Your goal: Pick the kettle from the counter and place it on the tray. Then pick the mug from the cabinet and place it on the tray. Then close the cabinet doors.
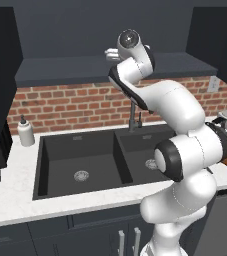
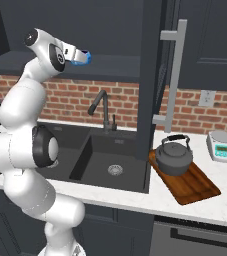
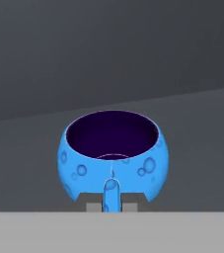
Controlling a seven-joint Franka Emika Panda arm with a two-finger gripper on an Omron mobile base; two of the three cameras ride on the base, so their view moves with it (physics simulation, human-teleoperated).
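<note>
The bright blue mug [image 3: 113, 158] stands upright on the dark cabinet shelf [image 3: 192, 128], its dark inside showing. My gripper [image 3: 111, 205] is shut on the mug's handle, one grey fingertip on each side of it. In the right base view the gripper [image 2: 79, 56] is raised to the shelf [image 2: 115, 66] with the mug [image 2: 85, 57] at its tip. The dark grey kettle [image 2: 174, 156] sits on the brown wooden tray [image 2: 200, 187] on the white counter [image 2: 225, 175]. A tall cabinet door [image 2: 150, 75] with a slim grey handle [image 2: 174, 75] stands open to the left of the tray.
A black double sink [image 1: 85, 160] with a dark faucet [image 2: 101, 107] lies below the arm. A white pump bottle [image 1: 25, 131] stands on the counter at the left. A small white and teal device [image 2: 221, 146] sits right of the tray. Brick wall behind.
</note>
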